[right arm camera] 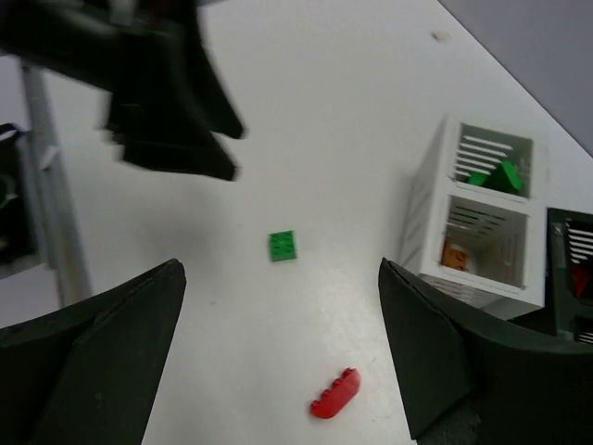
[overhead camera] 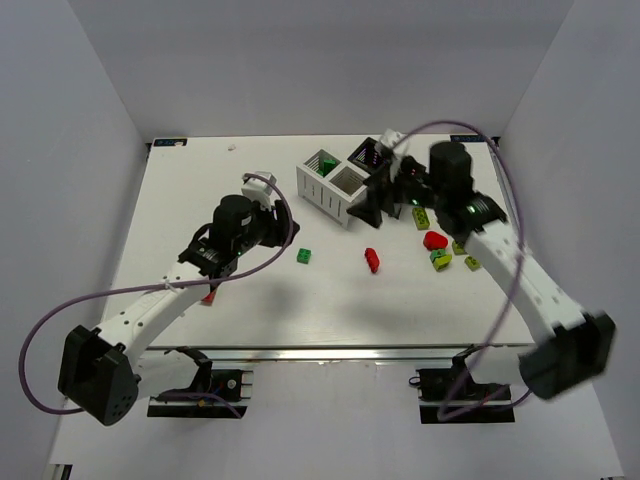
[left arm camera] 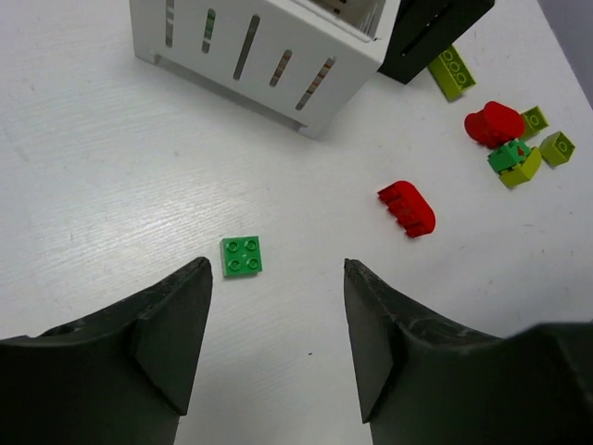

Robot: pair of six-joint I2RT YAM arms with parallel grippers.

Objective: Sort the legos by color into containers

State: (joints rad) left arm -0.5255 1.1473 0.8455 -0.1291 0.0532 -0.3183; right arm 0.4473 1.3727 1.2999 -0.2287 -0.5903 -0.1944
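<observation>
Currently my left tool [left arm camera: 275, 269] hangs open over the worktop [left arm camera: 111, 185], its two fingers apart with nothing between them. A small flat green brick [left arm camera: 242, 257] lies just beyond its fingertips. A rounded red brick [left arm camera: 408, 209] lies to the right of that one, apart from it. My right tool [right arm camera: 280, 273] is spread wide too and holds nothing. From above, it hovers just right of the white bin [left arm camera: 250, 46] and on the near side of the black bin [left arm camera: 435, 32]. The two bins stand together toward the far middle of the worktop, the black one on the right. Through the right wrist camera I see a dark green brick [right arm camera: 500, 176] in the white bin's far compartment and an orange-brown piece [right arm camera: 452, 254] in its near one. Something red shows inside the black bin, but it is cut off at the edge and I cannot tell what it is. Most of the other loose pieces lie in a cluster on the right. There I see a second red piece [left arm camera: 494, 122], a green brick [left arm camera: 508, 154] resting against a yellow-green one [left arm camera: 523, 171], and small yellow-green bricks [left arm camera: 556, 148] near them. A longer yellow-green brick [left arm camera: 451, 72] lies just beside the black bin.
</observation>
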